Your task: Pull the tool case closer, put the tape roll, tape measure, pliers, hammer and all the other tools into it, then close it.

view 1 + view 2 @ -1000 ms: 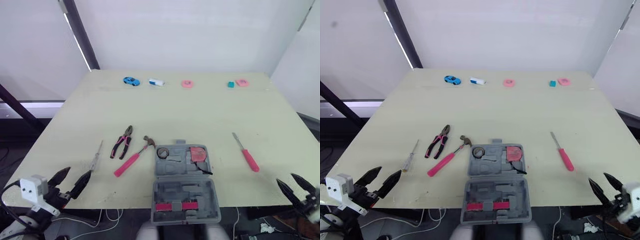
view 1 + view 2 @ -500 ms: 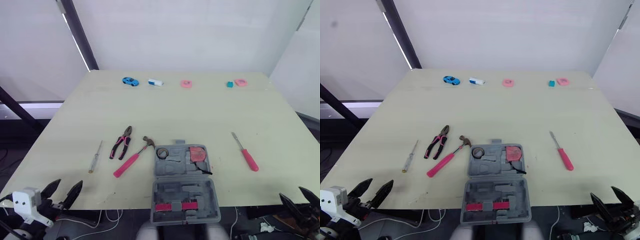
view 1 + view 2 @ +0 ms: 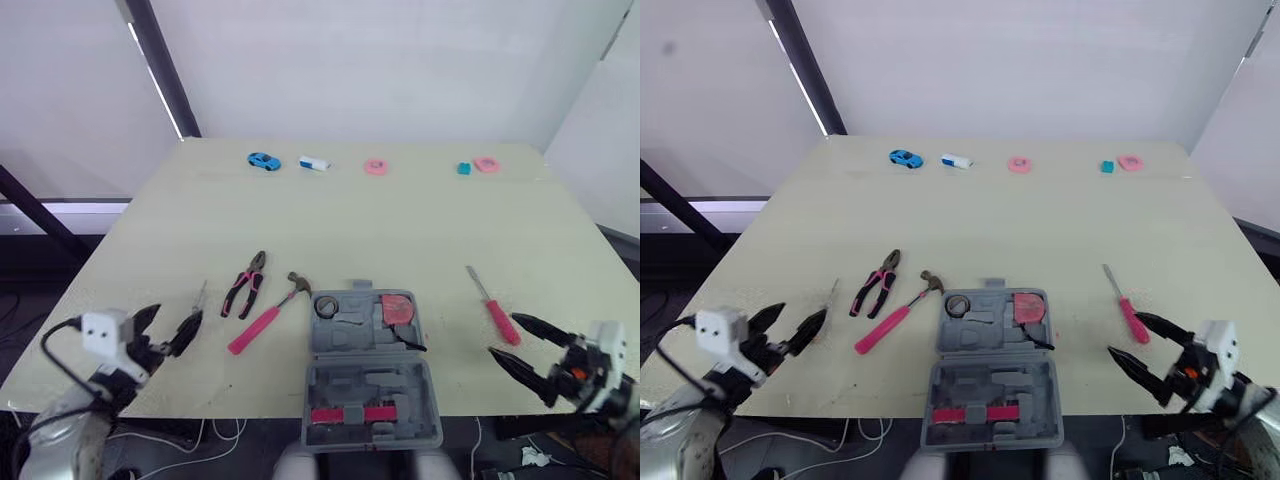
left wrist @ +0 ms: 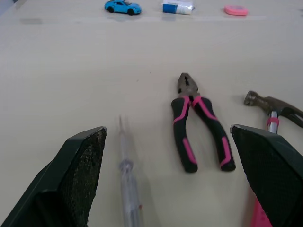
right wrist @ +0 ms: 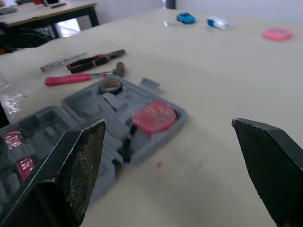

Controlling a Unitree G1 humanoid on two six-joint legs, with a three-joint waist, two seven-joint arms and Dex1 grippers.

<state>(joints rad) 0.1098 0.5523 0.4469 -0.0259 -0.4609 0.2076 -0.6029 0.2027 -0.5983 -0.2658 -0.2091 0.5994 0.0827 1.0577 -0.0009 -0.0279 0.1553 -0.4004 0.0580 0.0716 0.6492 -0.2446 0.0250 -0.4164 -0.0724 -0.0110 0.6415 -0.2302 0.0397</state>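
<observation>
Now, at the lower left, the left gripper (image 3: 177,316) hovers, jaws wide, beside a slim clear-handled screwdriver (image 3: 192,308). Rightward lie black-and-pink pliers (image 3: 244,285) and a pink-handled hammer (image 3: 265,315). At bottom centre the grey plastic tool case (image 3: 345,325) lies open, holding a dark tape roll (image 3: 326,305) and a red tape measure (image 3: 398,308). At lower right, a pink-handled screwdriver (image 3: 493,307) lies near the right gripper (image 3: 502,335), whose jaws are wide apart.

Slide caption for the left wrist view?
Open left gripper faces clear-handled screwdriver, pink-and-black pliers, pink-handled hammer on beige table.
</observation>
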